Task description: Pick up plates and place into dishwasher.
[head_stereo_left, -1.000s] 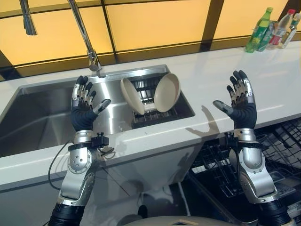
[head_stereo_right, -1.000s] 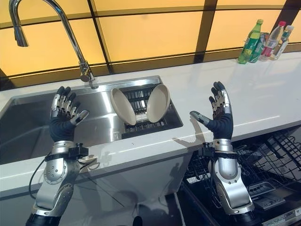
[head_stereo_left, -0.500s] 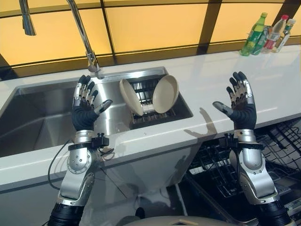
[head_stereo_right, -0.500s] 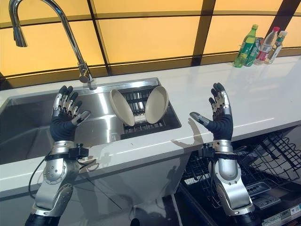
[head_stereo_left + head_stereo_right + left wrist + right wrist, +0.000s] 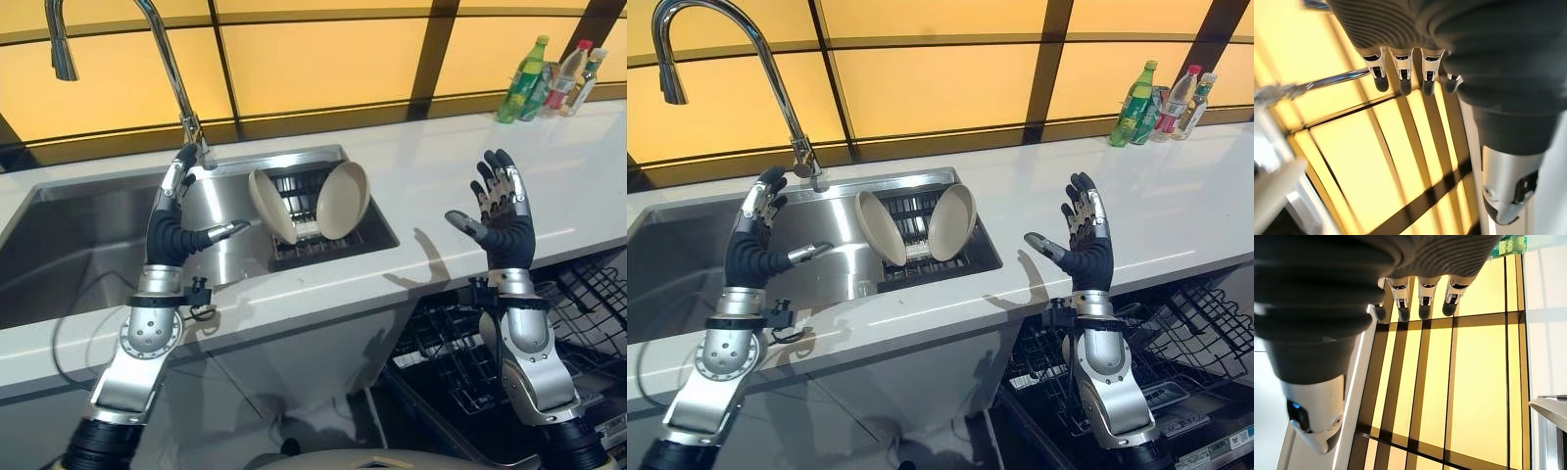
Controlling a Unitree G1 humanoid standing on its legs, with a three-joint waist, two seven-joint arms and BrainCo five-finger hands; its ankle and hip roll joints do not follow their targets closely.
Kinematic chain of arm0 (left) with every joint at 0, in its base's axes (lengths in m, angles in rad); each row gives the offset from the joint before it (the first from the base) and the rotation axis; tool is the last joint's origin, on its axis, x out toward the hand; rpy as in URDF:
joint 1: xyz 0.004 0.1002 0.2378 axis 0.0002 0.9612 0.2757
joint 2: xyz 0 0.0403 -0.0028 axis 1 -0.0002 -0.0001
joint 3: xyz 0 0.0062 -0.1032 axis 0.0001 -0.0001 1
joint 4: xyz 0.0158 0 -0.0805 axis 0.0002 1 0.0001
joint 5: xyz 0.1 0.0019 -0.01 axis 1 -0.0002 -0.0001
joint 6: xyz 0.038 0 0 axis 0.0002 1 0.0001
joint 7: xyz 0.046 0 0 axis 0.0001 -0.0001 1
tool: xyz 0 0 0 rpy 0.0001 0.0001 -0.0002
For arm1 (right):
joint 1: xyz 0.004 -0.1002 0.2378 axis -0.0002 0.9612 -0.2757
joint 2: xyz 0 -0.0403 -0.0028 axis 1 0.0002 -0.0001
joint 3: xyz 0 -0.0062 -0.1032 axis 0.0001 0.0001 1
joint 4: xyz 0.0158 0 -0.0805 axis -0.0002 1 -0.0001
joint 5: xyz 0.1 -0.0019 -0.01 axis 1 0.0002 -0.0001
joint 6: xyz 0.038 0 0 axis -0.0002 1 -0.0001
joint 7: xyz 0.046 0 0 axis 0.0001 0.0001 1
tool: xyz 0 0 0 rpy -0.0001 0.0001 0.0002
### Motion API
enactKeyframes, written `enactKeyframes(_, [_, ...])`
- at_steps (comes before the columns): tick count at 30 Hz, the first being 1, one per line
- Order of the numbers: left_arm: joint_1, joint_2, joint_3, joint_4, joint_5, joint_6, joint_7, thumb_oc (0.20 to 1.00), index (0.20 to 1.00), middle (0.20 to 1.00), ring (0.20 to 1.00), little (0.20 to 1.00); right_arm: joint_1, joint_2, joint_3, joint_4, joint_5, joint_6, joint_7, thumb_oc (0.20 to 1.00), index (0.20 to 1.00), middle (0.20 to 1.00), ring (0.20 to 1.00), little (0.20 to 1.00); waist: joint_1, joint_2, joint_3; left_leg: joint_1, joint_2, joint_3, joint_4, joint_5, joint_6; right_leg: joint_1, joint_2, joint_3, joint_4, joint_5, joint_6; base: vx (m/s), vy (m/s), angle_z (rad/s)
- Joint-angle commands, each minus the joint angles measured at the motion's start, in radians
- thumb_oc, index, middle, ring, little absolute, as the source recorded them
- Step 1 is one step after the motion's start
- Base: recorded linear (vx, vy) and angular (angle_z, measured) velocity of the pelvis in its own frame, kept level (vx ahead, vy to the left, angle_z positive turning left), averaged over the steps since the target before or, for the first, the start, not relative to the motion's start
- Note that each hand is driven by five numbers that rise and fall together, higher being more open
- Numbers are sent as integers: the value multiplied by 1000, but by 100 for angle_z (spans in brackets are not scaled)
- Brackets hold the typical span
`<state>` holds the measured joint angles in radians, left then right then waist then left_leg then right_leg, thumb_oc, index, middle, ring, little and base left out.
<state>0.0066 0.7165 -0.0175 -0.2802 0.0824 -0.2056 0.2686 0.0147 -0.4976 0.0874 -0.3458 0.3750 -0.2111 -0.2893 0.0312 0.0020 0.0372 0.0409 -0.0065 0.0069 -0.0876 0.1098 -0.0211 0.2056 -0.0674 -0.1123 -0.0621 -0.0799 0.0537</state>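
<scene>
Two plates stand on edge in the rack [image 5: 312, 233] inside the sink [image 5: 88, 250], leaning apart like a V. The left plate [image 5: 271, 204] is closest to the left hand [image 5: 174, 227], at about 2 o'clock from it. That hand is open and holds nothing (fingers straight, thumb pointing at the plate). The right plate [image 5: 344, 199] is next to it. The right hand [image 5: 502, 217] is open and empty too, up over the table [image 5: 441, 157], much farther away. The dishwasher [image 5: 460, 362] is open below it.

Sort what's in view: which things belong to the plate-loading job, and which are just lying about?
Job: two beige plates leaning in the sink rack; open dishwasher rack; left hand and right hand, both open and empty.

Lying about: faucet; bottles at the counter's far end.
</scene>
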Motion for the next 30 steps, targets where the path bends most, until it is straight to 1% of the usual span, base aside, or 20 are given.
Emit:
enactKeyframes(1, [-100,82,48,94,137,-8,17,1000,1000,1000,1000,1000,-36,-55,-47,-49,41,-18,19,1000,1000,1000,1000,1000,-20,4,-10,45,11,-11,132,-158,-6,-117,29,36,60,52,-5,63,-81,-3])
enactKeyframes(2, [-109,111,42,105,167,-8,36,1000,1000,1000,1000,1000,-41,-65,-50,-43,47,-23,26,1000,1000,1000,1000,1000,-22,-2,-4,23,6,-6,198,-174,-10,-121,22,35,68,55,-8,19,-84,-3])
enactKeyframes(3, [-118,142,37,122,192,-9,58,1000,1000,1000,1000,1000,-48,-78,-51,-33,53,-32,31,1000,1000,1000,1000,1000,-21,-7,10,-12,-2,-7,283,-174,-13,-126,17,36,80,58,-14,6,-78,-9])
enactKeyframes(4, [-125,164,34,140,203,-12,71,1000,1000,1000,1000,1000,-54,-82,-49,-22,53,-41,36,1000,1000,1000,1000,1000,-19,-9,24,-50,-8,-23,360,-157,-15,-132,17,43,92,60,-19,16,-64,-15])
enactKeyframes(5, [-131,182,35,156,222,-18,87,1000,1000,1000,1000,1000,-62,-84,-45,-10,55,-48,42,1000,1000,1000,1000,1000,-14,-8,37,-83,-16,-49,408,-139,-12,-136,20,54,103,62,-23,29,-23,-27])
enactKeyframes(6, [-138,195,36,171,240,-18,98,1000,1000,1000,1000,1000,-71,-85,-40,1,58,-52,49,1000,1000,1000,1000,1000,-9,-6,48,-101,-27,-76,425,-127,-6,-140,24,67,111,63,-25,71,38,-42])
enactKeyframes(7, [-147,212,34,192,265,-10,99,1000,1000,1000,1000,1000,-82,-83,-32,10,56,-52,59,1000,1000,1000,1000,1000,-3,0,56,-111,-40,-113,412,-114,5,-143,29,91,119,64,-26,109,98,-57])
enactKeyframes(9, [-168,248,26,219,287,5,106,1000,1000,1000,1000,1000,-105,-80,-5,24,42,-49,74,1000,1000,1000,1000,1000,9,16,55,-93,-48,-184,304,-99,19,-151,40,141,124,58,-24,143,166,-77])
enactKeyframes(11, [-202,286,12,235,309,25,98,1000,1000,1000,1000,1000,-114,-89,3,17,39,-28,69,1000,1000,1000,1000,1000,12,29,47,-88,-38,-214,211,-57,8,-156,49,171,122,56,-22,142,188,-74])
enactKeyframes(12, [-220,307,-1,250,329,26,109,1000,1000,1000,1000,1000,-115,-99,-1,14,47,-16,69,1000,1000,1000,1000,1000,11,39,42,-94,-29,-224,175,-26,-6,-153,54,184,118,49,-20,164,208,-40])
enactKeyframes(13, [-235,321,-13,262,330,29,111,1000,1000,1000,1000,1000,-114,-109,-9,12,56,-9,72,1000,1000,1000,1000,1000,9,43,40,-104,-24,-223,169,-8,-16,-150,53,190,117,45,-19,189,257,-22])
enactKeyframes(14, [-259,334,-36,281,342,34,118,1000,1000,1000,1000,1000,-116,-131,-17,19,75,-5,74,1000,1000,1000,1000,1000,1,42,36,-106,-28,-212,172,-30,-21,-147,41,192,114,33,-15,122,254,-16])
enactKeyframes(16, [-288,339,-84,317,397,37,163,1000,1000,1000,1000,1000,-122,-143,-18,37,87,-14,81,1000,1000,1000,1000,1000,-13,49,29,-91,-26,-186,157,-59,-22,-169,27,181,126,39,-8,124,259,-20])
enactKeyframes(18, [-294,337,-106,348,453,18,203,1000,1000,1000,1000,1000,-112,-148,-25,47,96,-20,87,1000,1000,1000,1000,1000,-21,52,25,-71,-32,-177,151,-76,-21,-174,19,177,131,40,-2,180,216,-21])
enactKeyframes(20, [-298,342,-118,360,488,6,229,1000,1000,1000,1000,1000,-98,-148,-33,44,99,-10,85,1000,1000,1000,1000,1000,-27,53,21,-57,-37,-169,152,-91,-17,-179,11,175,135,42,5,181,184,-9])
enactKeyframes(25, [-289,356,-148,345,576,-9,224,1000,1000,1000,1000,1000,-67,-156,-37,42,98,6,83,1000,1000,1000,1000,1000,-42,52,29,-37,-49,-143,163,-132,-2,-209,-13,184,152,53,30,178,179,-1])
enactKeyframes(30, [-302,392,-169,371,592,-13,220,1000,1000,1000,1000,1000,-84,-193,-45,55,115,3,99,1000,1000,1000,1000,1000,-55,55,72,-51,-55,-120,177,-153,11,-260,-30,211,171,65,54,32,148,-7])
